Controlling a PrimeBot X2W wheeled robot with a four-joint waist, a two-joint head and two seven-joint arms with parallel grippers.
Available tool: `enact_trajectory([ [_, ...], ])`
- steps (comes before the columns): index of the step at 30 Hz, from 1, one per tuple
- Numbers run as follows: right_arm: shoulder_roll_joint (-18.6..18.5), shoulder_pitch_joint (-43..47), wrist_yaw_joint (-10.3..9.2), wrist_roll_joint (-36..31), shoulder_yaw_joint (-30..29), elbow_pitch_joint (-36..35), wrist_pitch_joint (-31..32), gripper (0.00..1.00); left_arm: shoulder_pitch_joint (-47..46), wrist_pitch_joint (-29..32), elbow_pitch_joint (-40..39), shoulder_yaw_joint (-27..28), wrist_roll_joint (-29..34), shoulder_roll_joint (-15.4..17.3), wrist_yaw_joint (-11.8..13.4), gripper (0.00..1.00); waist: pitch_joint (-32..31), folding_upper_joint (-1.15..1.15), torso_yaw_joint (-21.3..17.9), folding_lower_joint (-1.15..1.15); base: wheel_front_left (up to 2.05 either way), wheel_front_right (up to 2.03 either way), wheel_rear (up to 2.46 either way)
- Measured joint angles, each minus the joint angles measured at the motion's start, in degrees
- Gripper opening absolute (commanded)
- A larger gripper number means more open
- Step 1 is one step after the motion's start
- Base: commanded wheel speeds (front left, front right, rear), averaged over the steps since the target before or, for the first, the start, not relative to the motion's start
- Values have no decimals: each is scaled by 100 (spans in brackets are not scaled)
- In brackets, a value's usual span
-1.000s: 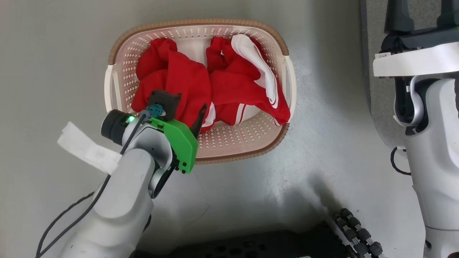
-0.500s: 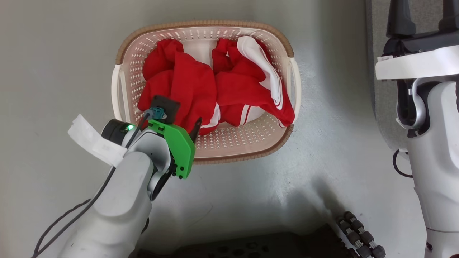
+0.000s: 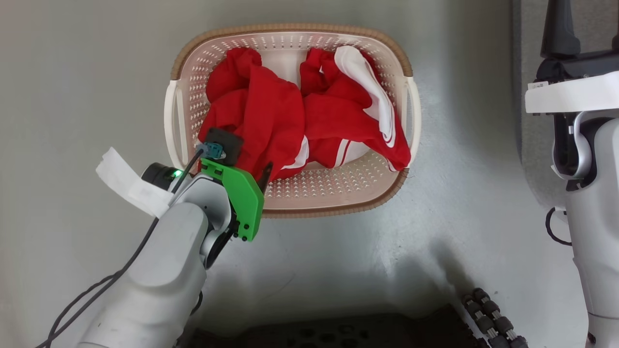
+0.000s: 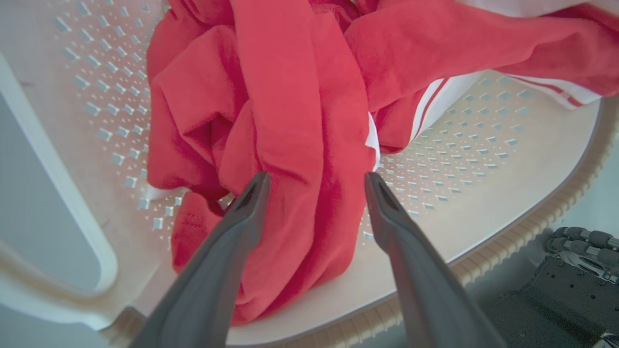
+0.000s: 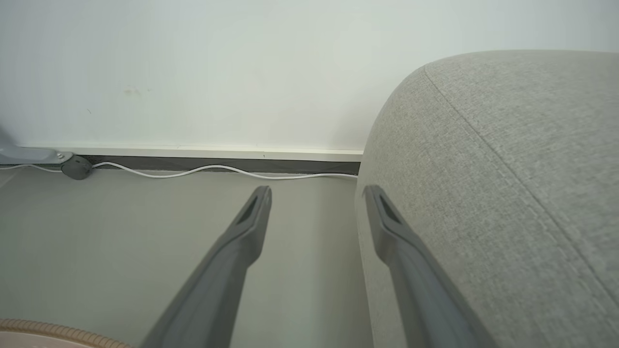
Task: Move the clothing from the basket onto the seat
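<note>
Bright red sports garments (image 3: 271, 111) lay bunched in the cream-white perforated plastic basket (image 3: 333, 186) at twelve o'clock; the left gripper (image 4: 314, 181), spread wide and empty, hung over a fold at its seven o'clock. The right gripper (image 5: 316, 193) gaped empty, the light-grey fabric sofa (image 5: 483, 169) at three o'clock.

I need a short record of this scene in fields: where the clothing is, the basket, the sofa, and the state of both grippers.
basket: cream perforated laundry basket on the grey floor
clothing: two red garments, both inside the basket
sofa: light-grey fabric, rounded edge
left gripper: open, astride a red fold, not closed on it
right gripper: open, empty, beside the sofa
</note>
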Motion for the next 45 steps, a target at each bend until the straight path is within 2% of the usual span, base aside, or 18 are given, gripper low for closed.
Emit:
enact_trajectory([
  [26, -169, 193, 55, -132, -147, -178, 0, 100, -472, -301, 381, -238, -353, -54, 0, 100, 290, 0, 227, 0, 0, 0, 0],
  [45, -162, 272, 104, -137, -135, -270, 0, 100, -527, -512, 649, -704, -754, -55, 0, 100, 387, 0, 138, 0, 0, 0, 0],
])
